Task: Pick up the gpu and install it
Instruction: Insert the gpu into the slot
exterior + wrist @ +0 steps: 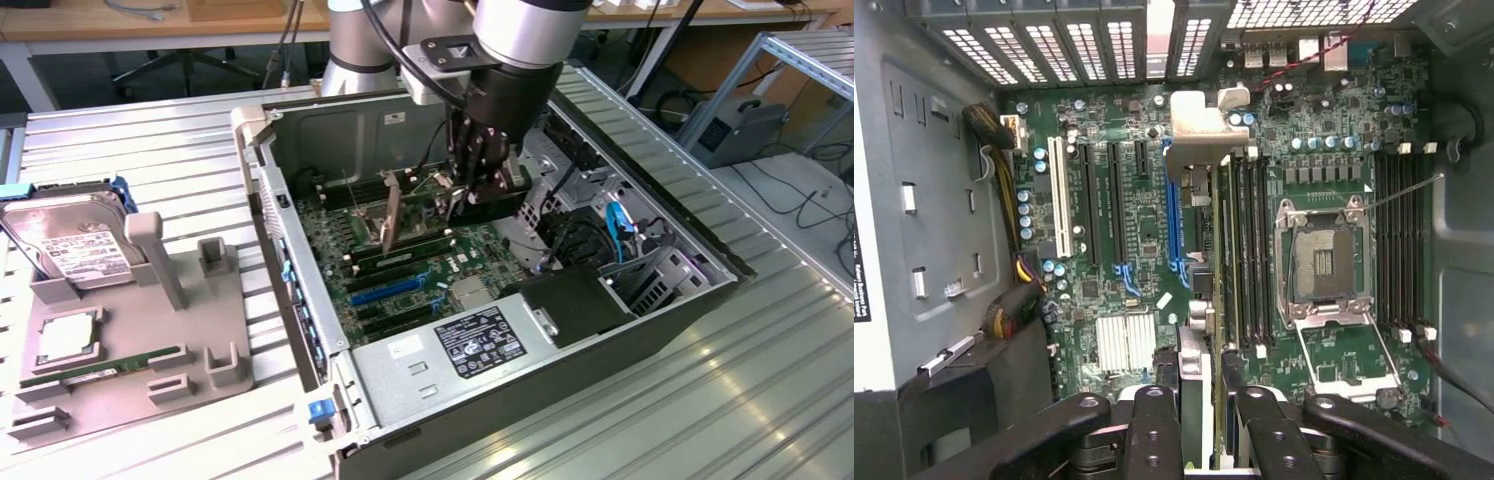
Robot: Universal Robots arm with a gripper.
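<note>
The gpu (pixel 1199 130) stands on edge inside the open computer case (pixel 287 230), a green card with its silver end bracket toward the case's rear slots. My gripper (pixel 1206 405) is shut on the card's upper edge, one black finger (pixel 1154 430) on each side. Seen from above, the card hangs over the motherboard (pixel 1144 230), close beside the blue expansion slot (pixel 1172 215); it does not touch the slot. In the exterior view, the gripper (pixel 470 195) reaches down into the middle of the case with the gpu (pixel 414 215) below it.
A grey holder tray (pixel 147 350) at the exterior view's left carries a hard drive (pixel 74 250), a processor (pixel 67 335) and a RAM stick (pixel 114 365). Inside the case are the power supply (pixel 461 345), an open processor socket (pixel 1324 260), black cables (pixel 1014 305) and drive bays (pixel 641 270).
</note>
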